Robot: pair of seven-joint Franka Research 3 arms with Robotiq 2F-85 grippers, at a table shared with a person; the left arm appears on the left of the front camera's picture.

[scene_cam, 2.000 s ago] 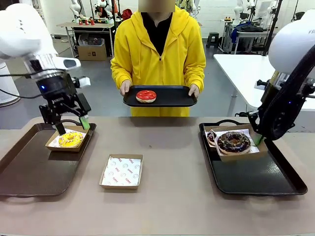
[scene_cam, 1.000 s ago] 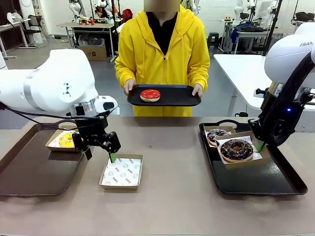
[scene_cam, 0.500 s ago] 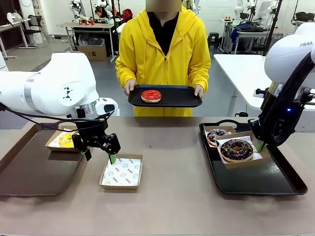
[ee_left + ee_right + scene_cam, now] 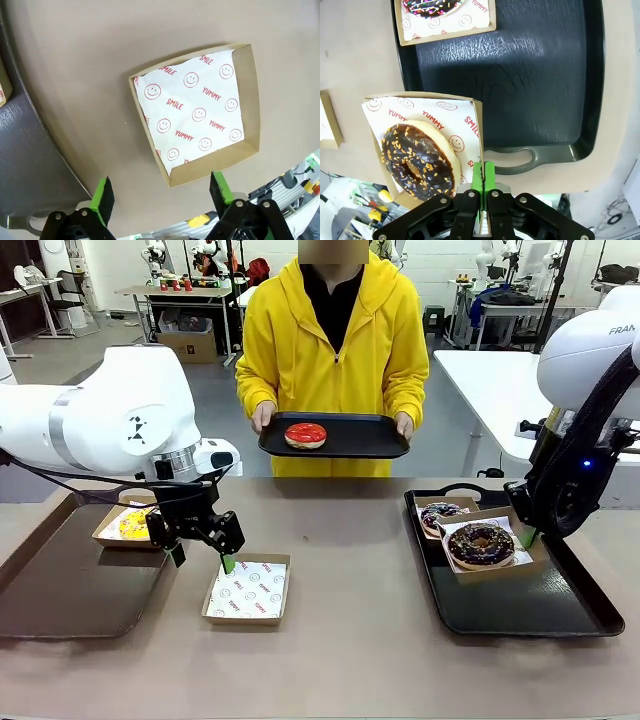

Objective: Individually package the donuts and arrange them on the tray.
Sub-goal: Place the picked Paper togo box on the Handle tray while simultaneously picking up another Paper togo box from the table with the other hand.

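Note:
The empty paper-lined box (image 4: 247, 590) lies mid-table, and my left gripper (image 4: 202, 560) hangs open just above its left edge. In the left wrist view the fingers straddle the near corner of that box (image 4: 200, 115), and the left gripper (image 4: 161, 190) holds nothing. The yellow donut (image 4: 133, 525) sits boxed on the left tray (image 4: 60, 590). My right gripper (image 4: 527, 537) is shut on the wall of the chocolate donut's box (image 4: 477, 125), with the chocolate donut (image 4: 417, 157) inside. Behind it is the boxed purple donut (image 4: 440, 512). The red donut (image 4: 305, 435) lies on a black tray (image 4: 360, 435) held by the person.
The right tray (image 4: 540, 610) has bare room at its front and right. The left tray's front half is bare. The person stands at the far edge, both hands on the held tray. Open tabletop lies between the two trays.
My left gripper has left the yellow donut's box and swung right to the empty box. The right gripper drew the chocolate donut's box slightly forward. Over the last second nothing has visibly moved.

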